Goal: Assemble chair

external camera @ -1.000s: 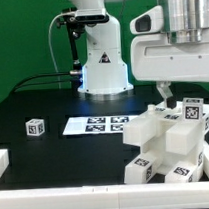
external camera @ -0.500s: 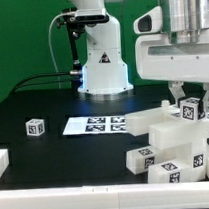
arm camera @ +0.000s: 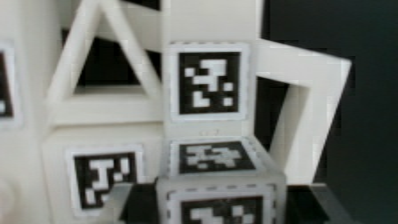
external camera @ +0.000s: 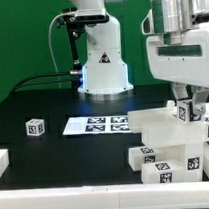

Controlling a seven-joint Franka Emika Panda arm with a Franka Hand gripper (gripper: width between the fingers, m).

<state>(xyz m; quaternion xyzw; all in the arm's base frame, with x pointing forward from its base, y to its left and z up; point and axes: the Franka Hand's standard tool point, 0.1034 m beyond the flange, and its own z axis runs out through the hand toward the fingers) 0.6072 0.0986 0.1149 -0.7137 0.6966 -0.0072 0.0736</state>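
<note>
Turned since a second ago: the arm and the white chair (external camera: 173, 146) assembly under it both sit at a new angle now, the stacked blocks partly cut off by the frame. Nearest the camera, a white rail (external camera: 69, 204) runs along the worktop (external camera: 56, 156) front. Chair stands on the dark worktop at the exterior view's lower right, tags facing out. Tool (external camera: 185, 98) sits right on top of the chair's upper tagged block; fingers clenched on it. Wrist view shows tagged chair bars (arm camera: 214, 90) close up. Farther back: a small tagged cube (external camera: 35, 127), the marker board (external camera: 97, 124), then the robot base (external camera: 100, 68).
</note>
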